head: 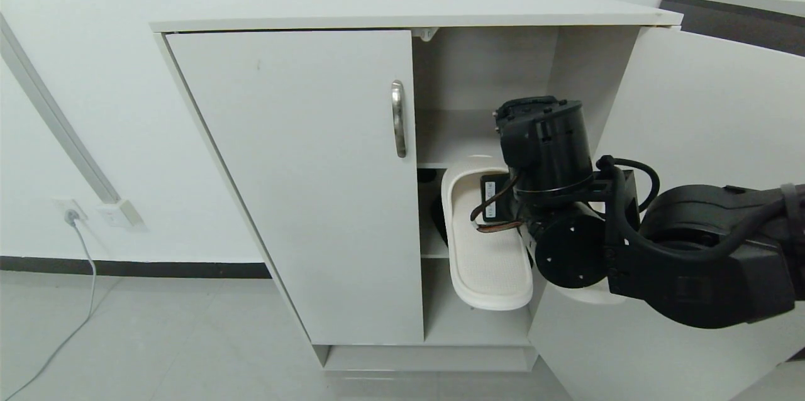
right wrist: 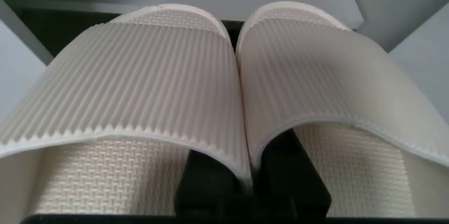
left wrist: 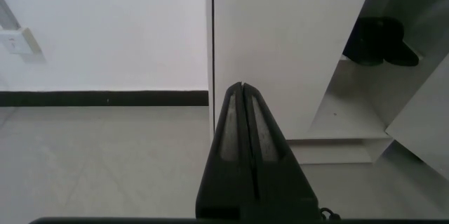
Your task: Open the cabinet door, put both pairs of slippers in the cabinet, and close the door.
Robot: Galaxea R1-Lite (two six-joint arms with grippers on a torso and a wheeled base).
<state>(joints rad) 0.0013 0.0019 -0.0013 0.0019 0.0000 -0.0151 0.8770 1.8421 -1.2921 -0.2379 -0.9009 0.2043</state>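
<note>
Grips the white slippers [head: 487,256] with the right gripper [right wrist: 251,182], pinched tight on the two touching inner edges of the pair. Tucks one finger [right wrist: 210,189] under each ribbed strap [right wrist: 133,76]. Holds the pair side by side, toes pointing into the cabinet [head: 409,11]. Has the toe end inside the open right half and the heel end sticking out past the front, tilted down. Reaches in beside the right door [head: 710,137], swung wide open. Leaves the left door [head: 295,181] shut, with its metal handle [head: 398,118] upright near the inner edge. Shows the black slippers [left wrist: 382,45] already on a shelf [left wrist: 337,76] inside, deeper in than the white pair and to its left. Hangs the left gripper [left wrist: 242,133] low in front of the left door, above the grey floor [left wrist: 105,161], fingers pressed flat together with nothing between them.
</note>
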